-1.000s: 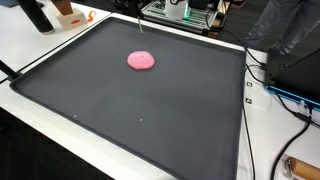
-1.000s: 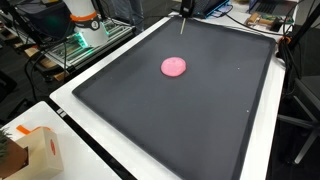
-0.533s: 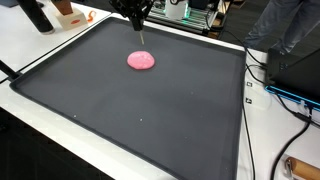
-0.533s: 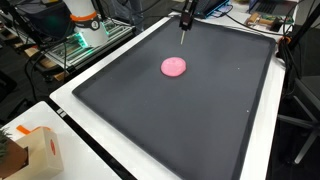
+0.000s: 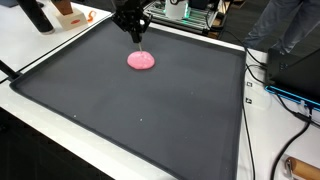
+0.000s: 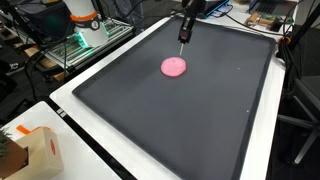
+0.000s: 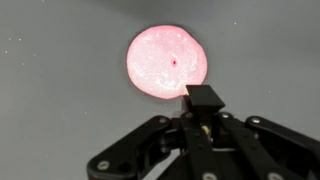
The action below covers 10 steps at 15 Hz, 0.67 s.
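Note:
A flat pink disc (image 5: 141,60) (image 6: 174,67) lies on the big black tray (image 5: 150,120) (image 6: 190,120) toward its far side. My gripper (image 5: 132,20) (image 6: 188,14) hangs above the tray just behind the disc, shut on a thin pale stick (image 5: 138,40) (image 6: 182,33) that points down. The stick's tip floats a little above and beside the disc, apart from it. In the wrist view the disc (image 7: 167,60) fills the upper middle, and a black piece (image 7: 203,97) shows between the fingers of the gripper (image 7: 203,112), just below the disc's lower right rim.
White table (image 5: 40,45) surrounds the tray. A pale box (image 6: 35,150) stands at one corner with an orange thing beside it. Cables (image 5: 285,95) run along one side; equipment racks (image 6: 85,35) and a dark chair (image 5: 285,30) stand beyond.
The gripper has come down into view with the stick, and the stick's tip has moved closer to the pink disc. The disc has stayed put.

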### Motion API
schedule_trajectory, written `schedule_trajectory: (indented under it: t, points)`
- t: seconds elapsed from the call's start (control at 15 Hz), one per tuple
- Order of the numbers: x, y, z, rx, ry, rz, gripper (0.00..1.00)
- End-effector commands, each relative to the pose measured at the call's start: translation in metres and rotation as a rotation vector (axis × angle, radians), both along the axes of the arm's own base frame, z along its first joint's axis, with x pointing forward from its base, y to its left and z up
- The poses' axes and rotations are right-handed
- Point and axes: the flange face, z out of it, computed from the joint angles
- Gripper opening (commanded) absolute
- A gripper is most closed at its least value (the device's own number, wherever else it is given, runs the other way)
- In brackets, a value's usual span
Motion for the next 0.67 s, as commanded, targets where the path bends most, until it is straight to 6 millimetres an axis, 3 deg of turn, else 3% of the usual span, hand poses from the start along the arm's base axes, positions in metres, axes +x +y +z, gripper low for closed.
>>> schedule_trajectory:
  t: [0.0, 0.6]
  points:
    - [-0.001, -0.010, -0.017, -0.020, -0.004, 0.013, 0.03]
    - [0.003, -0.021, -0.035, -0.032, -0.014, 0.020, 0.03]
